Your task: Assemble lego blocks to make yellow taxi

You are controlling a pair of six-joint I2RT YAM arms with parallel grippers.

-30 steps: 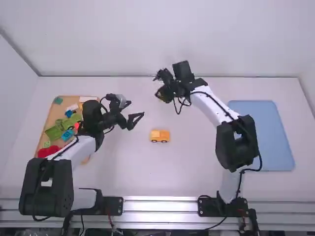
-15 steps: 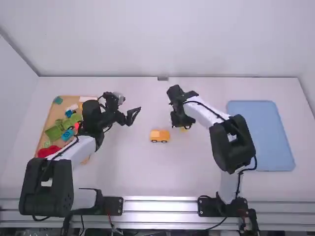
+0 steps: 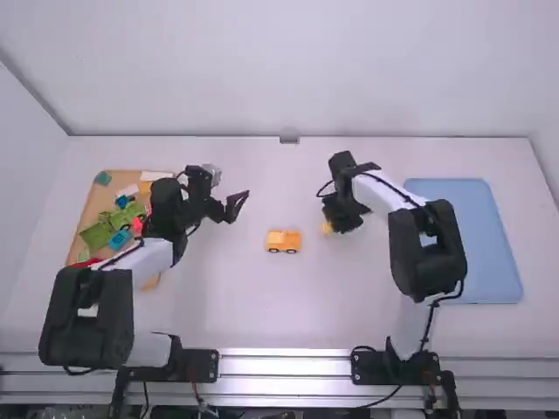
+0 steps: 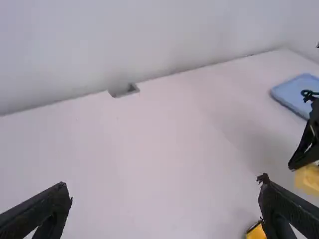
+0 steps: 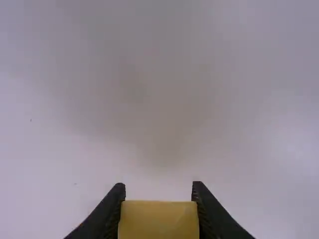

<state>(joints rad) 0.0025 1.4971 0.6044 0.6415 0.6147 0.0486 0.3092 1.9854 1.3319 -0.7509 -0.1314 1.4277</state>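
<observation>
In the high view the orange-yellow wheeled block [image 3: 284, 242] rests on the table's middle; part of it [image 4: 256, 232] shows by a left fingertip in the left wrist view. Right of it is my right gripper [image 3: 330, 229], shut on a yellow block [image 3: 327, 229]. The right wrist view shows the yellow block [image 5: 158, 220] held between both fingers of my right gripper [image 5: 158, 199]. My left gripper [image 3: 236, 206] stands open, left of and beyond the wheeled block; in the left wrist view the left gripper [image 4: 164, 191] has its fingers wide apart, nothing between them.
A tan board [image 3: 79, 240] at the left carries several loose green, blue, red and white pieces beside the left arm. A blue tray [image 3: 485, 244] lies at the right, behind the right arm. A small grey fixture [image 3: 289, 139] sits at the table's far edge.
My right gripper came down from the far middle toward the near side, then shifted right with the yellow block. The left arm moved only slightly; the wheeled block stayed put.
</observation>
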